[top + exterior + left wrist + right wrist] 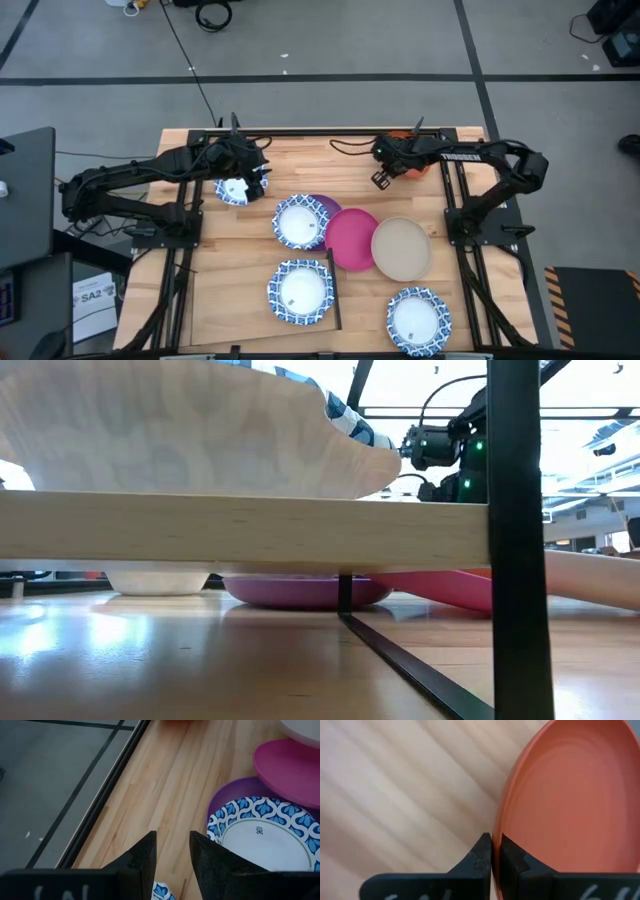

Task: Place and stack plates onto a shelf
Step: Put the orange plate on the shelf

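My left gripper (247, 180) is at the table's far left, part open above a white plate with a blue rim (233, 190). My right gripper (383, 177) is at the far right, shut on the orange plate (418, 166), which the arm mostly hides. Another blue-rimmed plate (300, 290) lies flat on the pale plywood shelf (240, 310) at the near left. A third blue-rimmed plate (300, 222) sits on the purple plate (326, 205). The magenta plate (352, 238) lies partly under the beige plate (402, 248). My left gripper hovers over the blue-rimmed plate with nothing between its two fingers (142, 857). The fingers hide the rest of the plate in the wrist view, and it lies on the table. My right gripper pinches the orange plate's rim (496, 831) between its two fingers (481, 851), one on the inner side and one on the outer. The plate stretches away from the fingertips over the wood.
A further blue-rimmed plate (418, 320) lies at the near right of the slatted tabletop (300, 160). A thin dark strip (336, 300) edges the shelf on its right. In the low view the shelf board (250, 525) and a dark post (518, 540) fill the foreground.
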